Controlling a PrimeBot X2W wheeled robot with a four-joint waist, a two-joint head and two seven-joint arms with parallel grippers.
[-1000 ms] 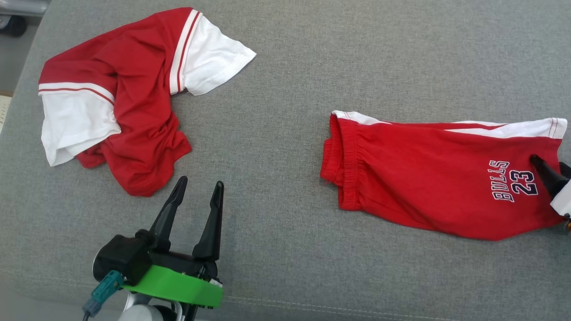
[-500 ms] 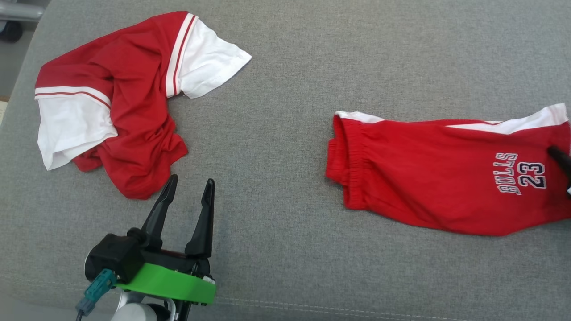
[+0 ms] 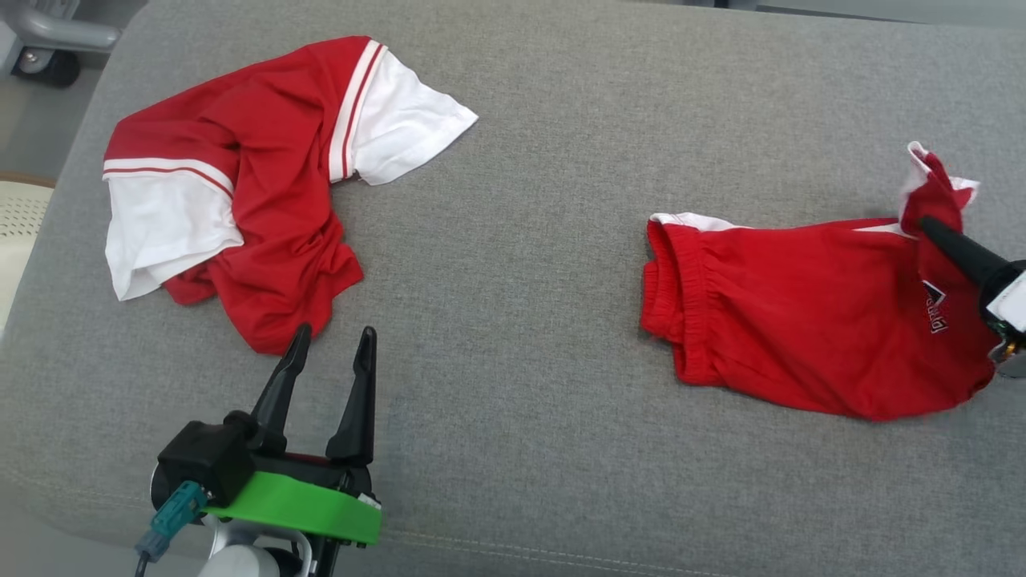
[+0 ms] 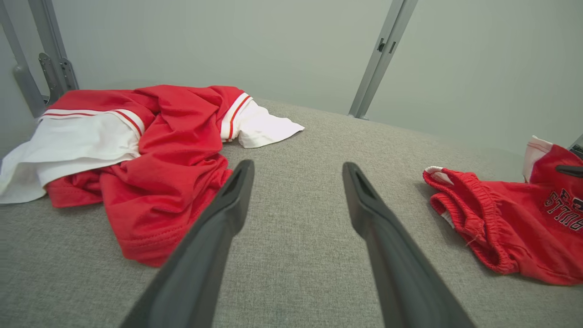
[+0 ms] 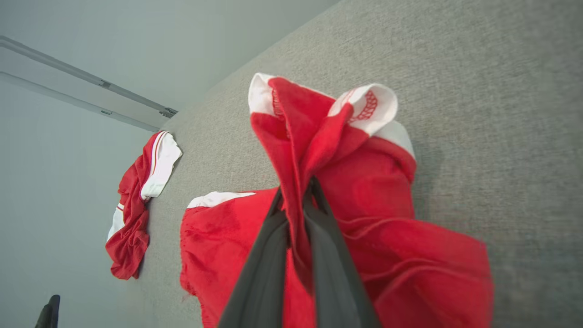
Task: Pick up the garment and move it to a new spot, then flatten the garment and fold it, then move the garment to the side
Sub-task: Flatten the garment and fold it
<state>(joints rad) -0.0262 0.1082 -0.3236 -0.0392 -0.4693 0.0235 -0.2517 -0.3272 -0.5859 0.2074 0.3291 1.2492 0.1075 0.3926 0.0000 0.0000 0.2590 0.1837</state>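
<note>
Two red garments lie on the grey cushion (image 3: pixel 513 449) in the head view: shirt (image 3: pixel 240 200) left, shorts (image 3: pixel 801 320) right. Left end effector (image 3: pixel 335 330) is spread wide and empty, just beside the shirt hem. Right end effector (image 3: pixel 934 228) pinches the shorts' leg hem.
Left wrist view: fingers (image 4: pixel 227 214) wide apart over bare cushion.
Right wrist view: fingers (image 5: pixel 268 255) clamped on bunched red fabric.

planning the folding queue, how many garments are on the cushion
2. The shirt lies crumpled at the left, past the open left hand. The shorts lie at the right, one leg end pinched in the shut right hand. Nothing seems hidden.
</note>
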